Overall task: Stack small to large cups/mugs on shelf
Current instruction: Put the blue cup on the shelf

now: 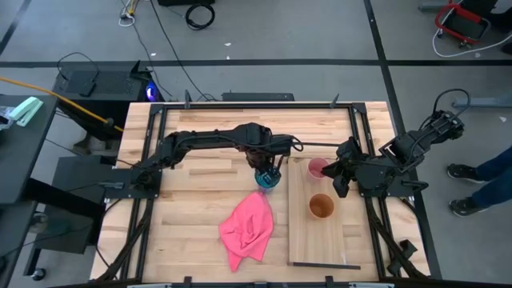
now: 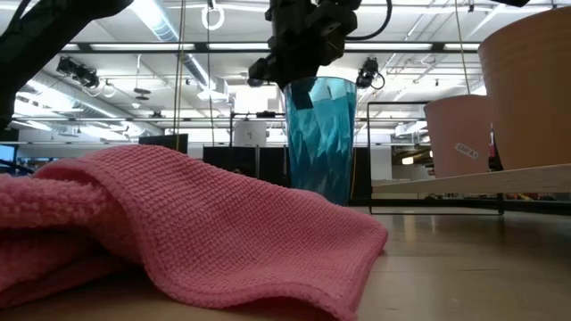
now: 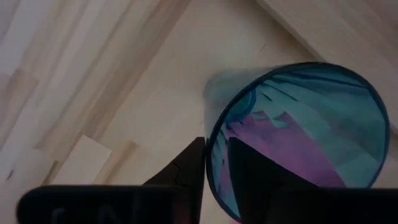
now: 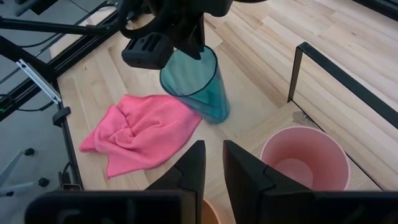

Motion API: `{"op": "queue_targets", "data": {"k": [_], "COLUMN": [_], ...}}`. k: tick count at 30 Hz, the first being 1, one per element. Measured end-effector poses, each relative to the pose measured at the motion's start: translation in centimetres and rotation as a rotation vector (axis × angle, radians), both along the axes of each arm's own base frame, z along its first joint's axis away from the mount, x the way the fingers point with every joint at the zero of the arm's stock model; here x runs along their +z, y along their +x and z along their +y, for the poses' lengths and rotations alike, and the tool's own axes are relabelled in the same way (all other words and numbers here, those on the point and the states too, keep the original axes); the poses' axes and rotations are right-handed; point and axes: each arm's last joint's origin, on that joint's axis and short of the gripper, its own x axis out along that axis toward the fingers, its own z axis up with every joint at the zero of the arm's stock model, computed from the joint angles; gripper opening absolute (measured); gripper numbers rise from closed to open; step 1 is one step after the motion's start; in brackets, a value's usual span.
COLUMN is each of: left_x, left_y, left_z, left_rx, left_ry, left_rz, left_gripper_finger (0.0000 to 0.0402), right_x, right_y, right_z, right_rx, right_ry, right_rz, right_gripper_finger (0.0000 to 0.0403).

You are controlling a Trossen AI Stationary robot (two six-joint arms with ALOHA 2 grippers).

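Butcher-block worktop (image 1: pixel 200 184) fills the high view, grey floor around it. Counted from above: three cups, one cloth, one shelf, two arms. Teal cup (image 1: pixel 267 179) stands on the worktop just beside the shelf (image 1: pixel 320 240)'s edge, with the left hand (image 1: pixel 268 170) on its rim. Pink cup (image 1: pixel 318 168) and orange-brown cup (image 1: pixel 321 206) both stand on the shelf, well apart; both look empty. Pink cloth (image 1: pixel 248 228) lies crumpled on the worktop near the teal cup. Right hand (image 1: pixel 336 178) sits over the shelf just beside the pink cup.

Low view: cloth (image 2: pixel 178 223) bulks in the foreground. Teal cup (image 2: pixel 319 138) stands upright behind it, base on the worktop, left hand (image 2: pixel 299 76) opening at its rim from above. Two cups show at right on the shelf board (image 2: pixel 473 183); colours are hard to tell apart here.

Left wrist view: one finger (image 3: pixel 189 171) lies outside the teal cup (image 3: pixel 298 130)'s wall and the other inside, parted around the rim. Nothing inside the cup; pink shows through its translucent wall.

Right wrist view: right hand (image 4: pixel 213 165) has its fingers slightly apart, holding nothing, above the shelf (image 4: pixel 273 121). Pink cup (image 4: pixel 301 158) sits empty near the black wire frame (image 4: pixel 336 71). Teal cup (image 4: pixel 193 84) stands upright under the left hand (image 4: pixel 186 37), cloth (image 4: pixel 140 130) beside it.
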Motion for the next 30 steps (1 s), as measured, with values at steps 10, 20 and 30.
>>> {"op": "queue_targets", "data": {"k": [10,20,30], "left_x": [1.2,3.6,6.6], "left_y": [0.1,-1.5,-4.5], "left_z": [-0.2,1.8,3.1], "left_rx": [-0.012,0.032,0.061], "left_ry": [-0.057,-0.061,0.044], "left_rz": [-0.048,-0.077,-0.055], "left_gripper_finger": [0.0108,0.0122,0.0115], "right_x": [0.0,0.2,1.1], "right_y": [0.0,0.2,1.7], "right_z": [0.0,0.1,-0.6], "right_rx": [0.0,-0.002,0.003], "right_ry": [0.0,0.018,0.016], "right_rz": [0.0,-0.031,-0.135], "right_gripper_finger": [0.0064,0.0064,0.0064]}}
